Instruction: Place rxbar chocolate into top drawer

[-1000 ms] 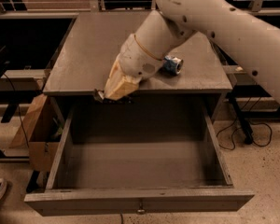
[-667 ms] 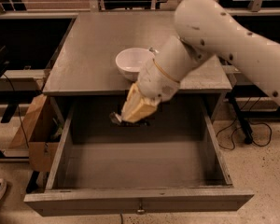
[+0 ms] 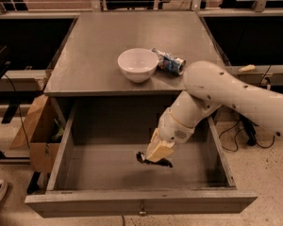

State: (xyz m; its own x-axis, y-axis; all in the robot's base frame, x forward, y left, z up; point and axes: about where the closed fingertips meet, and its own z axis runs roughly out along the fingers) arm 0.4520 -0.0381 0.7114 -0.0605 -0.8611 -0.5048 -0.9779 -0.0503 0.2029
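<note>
**Gripper point(image 3: 154, 160) down inside the top drawer point(image 3: 104, 171)**

Since the earlier frames the arm point(image 3: 236, 95) has swung from the front edge of the table point(image 3: 104, 32) down into the pulled-out drawer, uncovering the bowl point(image 3: 137, 64) and the can point(image 3: 169, 62).

At the left edge of the frame a cardboard box point(image 3: 32, 126) leans beside the drawer's left wall. The drawer stands wide open in the lower half of the frame, its front panel and small knob point(image 3: 142, 213) along the bottom. On the table above, a white bowl sits upright near the front edge, with a shiny blue-and-silver can just to its right. Right of centre, the gripper hangs low over the drawer floor, its jaws pinched on the rxbar chocolate point(image 3: 166, 163), whose dark ends stick out on either side. The white arm runs from there to the right edge.
</note>
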